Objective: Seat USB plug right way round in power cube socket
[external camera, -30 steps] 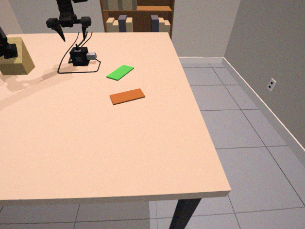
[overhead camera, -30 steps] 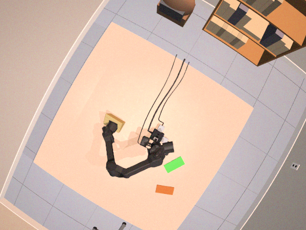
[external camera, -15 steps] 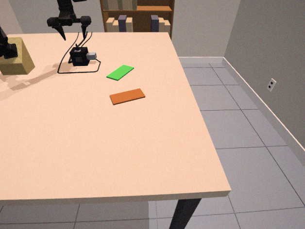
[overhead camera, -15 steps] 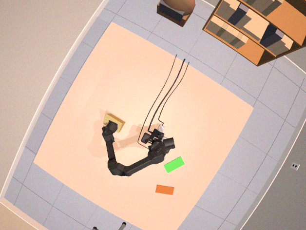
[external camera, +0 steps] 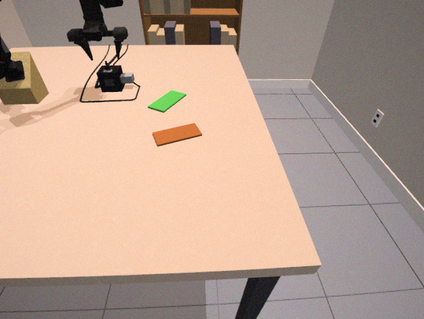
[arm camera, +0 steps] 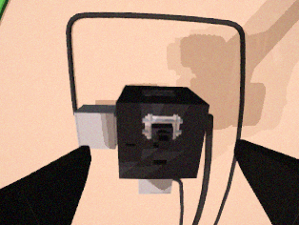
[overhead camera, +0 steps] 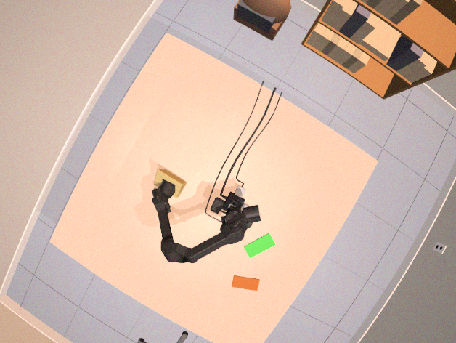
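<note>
We hover our spread, empty gripper (external camera: 100,55) above the power cube (arm camera: 161,131); USB plug (arm camera: 161,127) not yet grasped, so pulling, flipping, reseating all remain.

the top view looked straight down from high above, taking in the whole table (overhead camera: 110,155) and surrounding floor. the exterior view stood off the table's (external camera: 240,212) near corner, angled down across it toward the bookshelf (external camera: 240,20). the wrist view looked down from close range at the power cube (arm camera: 136,153), which all three views shared (overhead camera: 217,204) (external camera: 109,80).
</note>
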